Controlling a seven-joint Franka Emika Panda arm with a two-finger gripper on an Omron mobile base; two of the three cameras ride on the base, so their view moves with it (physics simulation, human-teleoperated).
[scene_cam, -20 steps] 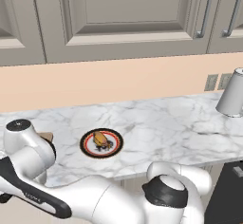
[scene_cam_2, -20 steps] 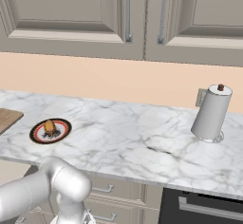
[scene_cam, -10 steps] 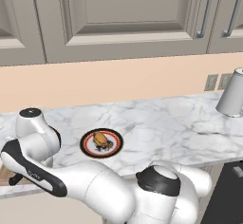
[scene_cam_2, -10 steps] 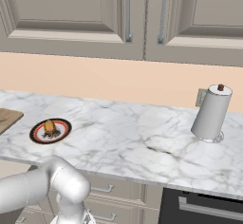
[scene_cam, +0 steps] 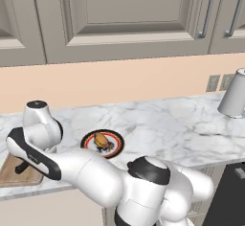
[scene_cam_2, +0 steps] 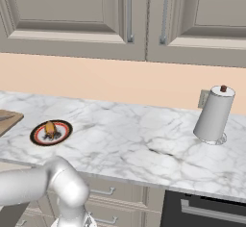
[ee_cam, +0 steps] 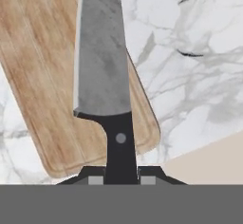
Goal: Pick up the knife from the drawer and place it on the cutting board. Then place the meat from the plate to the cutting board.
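Two dark fingertips [ee_cam: 96, 179] rise at the bottom centre of the hand view, clamped on the black handle of the knife [ee_cam: 102, 71], so the gripper [ee_cam: 121, 178] is closed around it. The handle is short and flat-sided, with one small grey rivet partway up. Above it the blade widens at once into a broad heel, then runs as a dull, mottled silver-grey sheet toward the top edge of the frame, where its tip is cut off. A thin bright line marks its left edge.

Behind the blade lies the cutting board [ee_cam: 42, 76], light-brown wood with long streaks of grain, a shallow groove near its rim and rounded corners. It fills the left and centre of the hand view, slanting so that one corner points to the lower right. Whether the blade touches the wood cannot be told. White marble counter [ee_cam: 199, 66] with grey veins takes up the right side.

In the left base view the white arm bends down at the lower left of the frame, and a corner of the board [scene_cam: 14, 175] shows beneath it. The plate [scene_cam: 103, 142], red-rimmed with a black ring, sits just right of the arm near the frame's centre, carrying the meat [scene_cam: 101, 139], a small orange-brown lump with darker patches. In the right base view the plate [scene_cam_2: 51, 132] lies at centre left.
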